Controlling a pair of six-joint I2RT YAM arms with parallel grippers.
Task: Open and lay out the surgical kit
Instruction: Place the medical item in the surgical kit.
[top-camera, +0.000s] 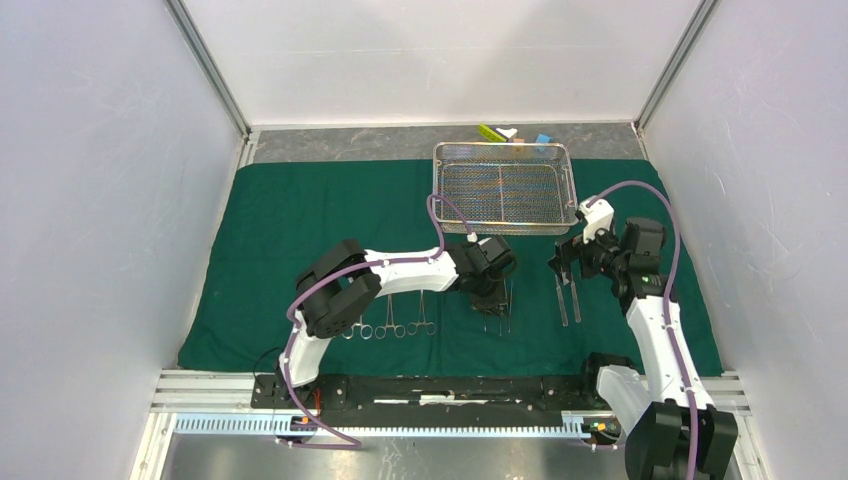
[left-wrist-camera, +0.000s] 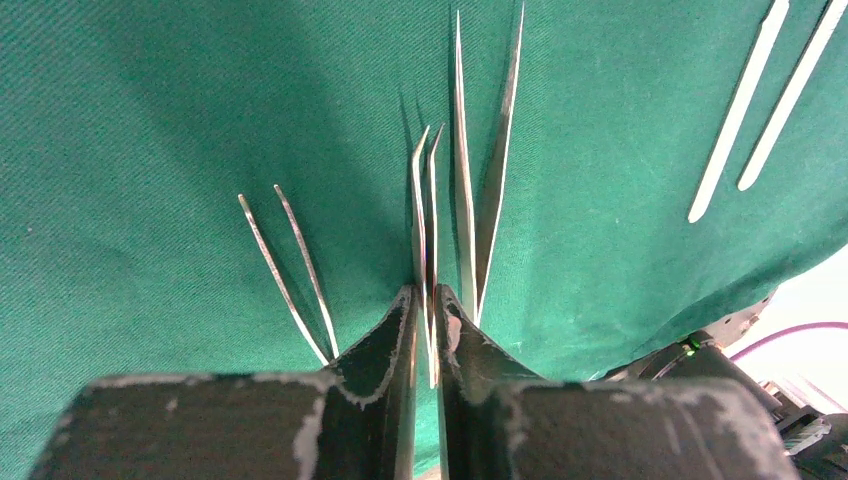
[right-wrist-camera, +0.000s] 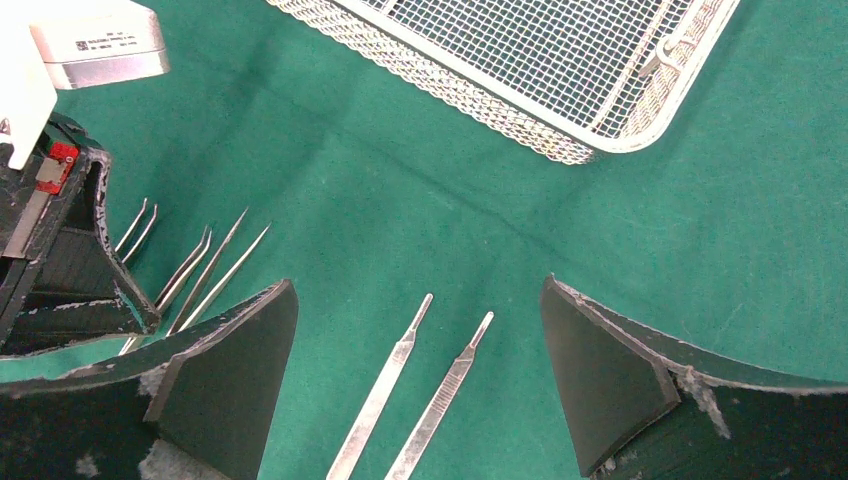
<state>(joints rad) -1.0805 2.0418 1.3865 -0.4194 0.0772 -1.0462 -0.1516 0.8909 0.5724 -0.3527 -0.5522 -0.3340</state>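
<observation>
left gripper (left-wrist-camera: 427, 300) jaws pinch bent tweezers (left-wrist-camera: 416, 220) on cloth (left-wrist-camera: 150, 120).

The top external camera looked down from above and behind the arm bases (top-camera: 300, 380), far enough off to take in the whole bench (top-camera: 400, 143) and green cloth (top-camera: 300, 210). The left wrist camera sat low and close, facing along the left hand (left-wrist-camera: 427, 295) at the tweezers (left-wrist-camera: 463, 160). The right wrist camera looked down between the fingers (right-wrist-camera: 230, 380) of the right hand (right-wrist-camera: 416, 283) onto two flat steel handles (right-wrist-camera: 383, 385) and a corner of the mesh tray (right-wrist-camera: 480, 100). Both wrist views shared the tweezers (small in the top view too).
</observation>
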